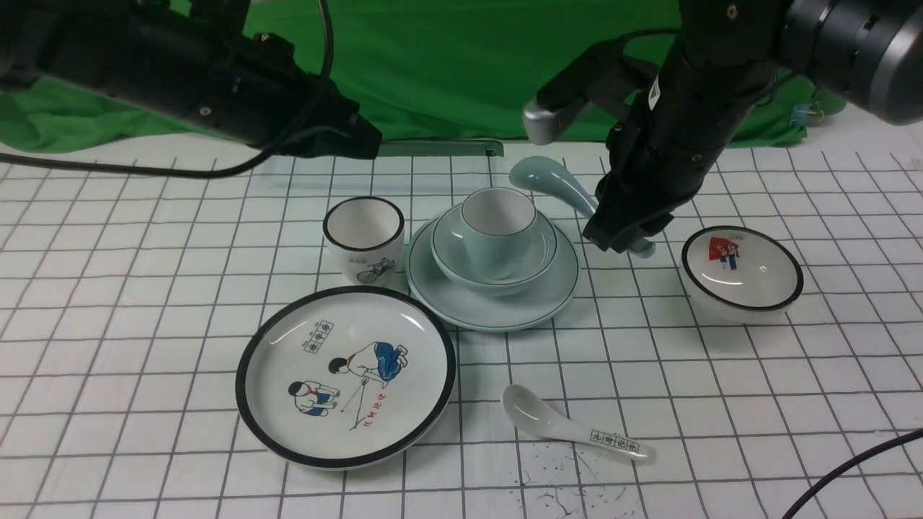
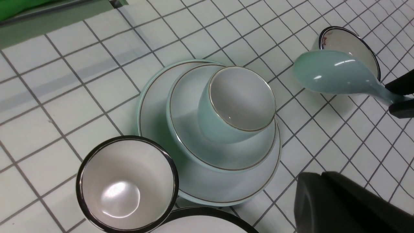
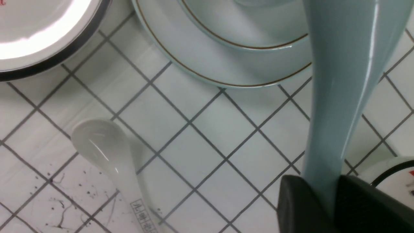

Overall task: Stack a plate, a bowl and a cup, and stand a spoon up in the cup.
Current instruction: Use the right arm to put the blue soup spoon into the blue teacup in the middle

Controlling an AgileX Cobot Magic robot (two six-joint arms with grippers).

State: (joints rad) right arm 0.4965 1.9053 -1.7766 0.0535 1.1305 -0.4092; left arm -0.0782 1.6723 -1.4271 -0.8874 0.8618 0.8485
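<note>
Front view, and the stack is up at centre frame: the plate (image 1: 461, 306) lies flat on the gridded table (image 1: 144, 324). The bowl (image 1: 445, 252) sits in it, and the cup (image 1: 497, 241) stands upright in the bowl, mouth up.

Now look just right of the stack. The right gripper (image 1: 624, 241) is clenched on the handle of the spoon (image 1: 551, 180), and the spoon is off the table, up in the air. Its scoop points toward the upper left and hangs just beside the cup's rim, apart from it. The handle slants down to the right into the black fingers, its tip poking out below them. Right wrist view backs that up: the pale blue handle is pinched between two dark pads, with the plate's edge showing past it.

Over to the left gripper (image 2: 320, 179), at the lower right of the left wrist view. Its fingers are pressed together and empty, hovering over the table near the plate's edge.

Around the stack, all resting on the table:
- a white cup (image 1: 364, 238) close against the plate's left side
- a picture plate (image 1: 346, 375) at lower left
- a white spoon (image 1: 570, 425) at lower centre
- a white bowl (image 1: 743, 270) at right
</note>
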